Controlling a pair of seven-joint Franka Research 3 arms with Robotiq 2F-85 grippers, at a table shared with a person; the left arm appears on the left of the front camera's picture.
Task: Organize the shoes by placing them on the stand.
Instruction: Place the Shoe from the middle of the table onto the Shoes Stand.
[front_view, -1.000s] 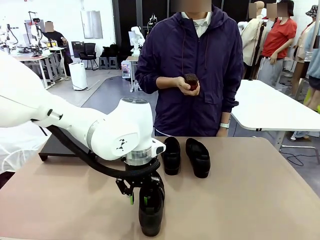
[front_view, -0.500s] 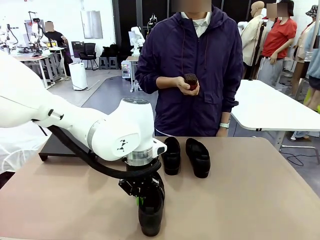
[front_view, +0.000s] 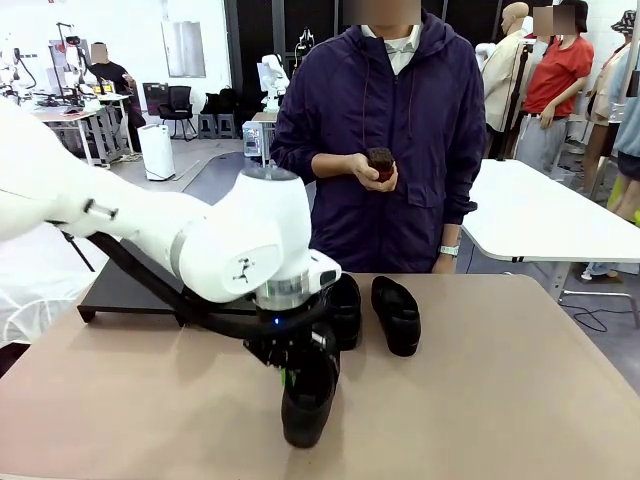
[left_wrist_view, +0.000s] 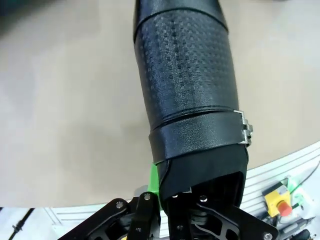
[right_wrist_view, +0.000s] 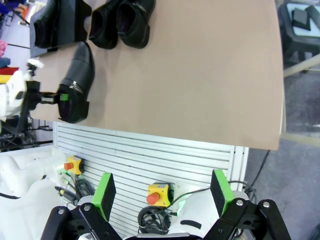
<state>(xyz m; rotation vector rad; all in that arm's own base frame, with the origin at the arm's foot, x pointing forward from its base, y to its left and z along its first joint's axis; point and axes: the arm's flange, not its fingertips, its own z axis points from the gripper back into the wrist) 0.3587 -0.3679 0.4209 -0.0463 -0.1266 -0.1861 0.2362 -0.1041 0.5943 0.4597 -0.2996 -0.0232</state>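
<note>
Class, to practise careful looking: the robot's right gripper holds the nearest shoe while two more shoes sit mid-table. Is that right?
No: the left gripper holds that shoe, as the front view shows. Two more shoes do sit mid-table.

Shoe (left_wrist_view: 185, 85) — black pebbled leather, metal buckle (left_wrist_view: 245, 131); table (left_wrist_view: 60, 100) — smooth, matt.

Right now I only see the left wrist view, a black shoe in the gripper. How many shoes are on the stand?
Observer: One shoe lies on the stand.
Operator: And the rest?
Observer: Two loose shoes sit side by side on the table, right of the stand.
Operator: Where's the right gripper?
Observer: The right gripper is open, back beyond the table's near edge.
</note>
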